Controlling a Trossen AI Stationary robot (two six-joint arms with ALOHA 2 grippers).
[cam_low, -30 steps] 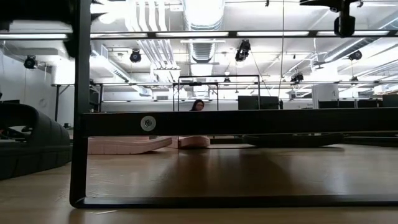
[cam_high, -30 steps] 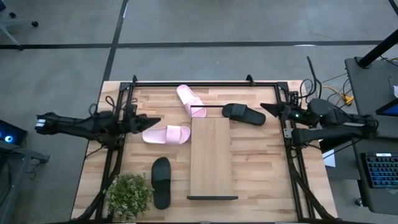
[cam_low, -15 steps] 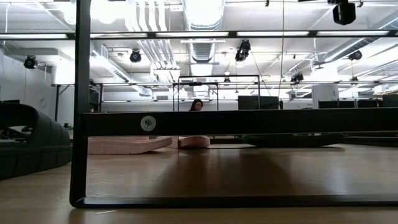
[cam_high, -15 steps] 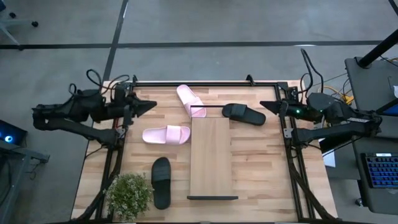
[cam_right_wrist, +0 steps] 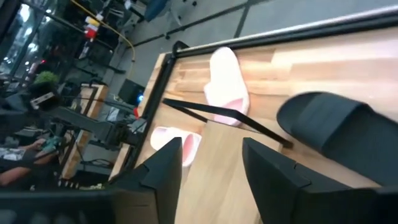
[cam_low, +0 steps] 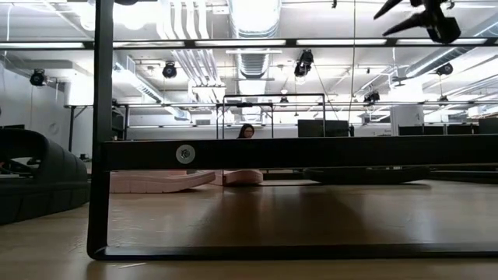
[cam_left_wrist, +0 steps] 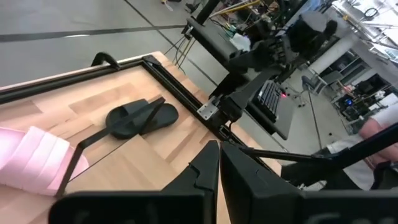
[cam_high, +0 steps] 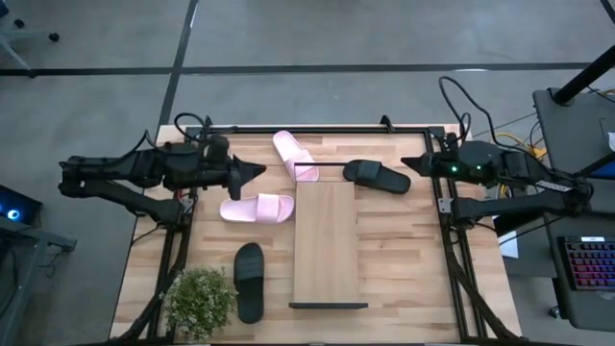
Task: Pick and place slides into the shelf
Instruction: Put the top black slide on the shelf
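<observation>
Where the high view looks down, the plank tabletop (cam_high: 394, 250) carries the shelf (cam_high: 325, 240) at its middle, bare of slides. One pink slide (cam_high: 258, 208) lies just left of it, another pink slide (cam_high: 294, 155) near its far left corner, a black slide (cam_high: 377, 176) at its far right corner, a second black slide (cam_high: 249, 281) beside a potted plant (cam_high: 201, 299). The left pincer (cam_high: 254, 172) hovers closed above the first pink slide; the right pincer (cam_high: 410, 162) hangs beside the far black one.

In the low view, the shelf's black wire frame (cam_low: 101, 155) fronts a large room with ceiling ducts (cam_low: 253, 31).

In the left wrist view, fingers (cam_left_wrist: 208, 174) meet.

In the right wrist view, fingers (cam_right_wrist: 165, 165) stand apart.
</observation>
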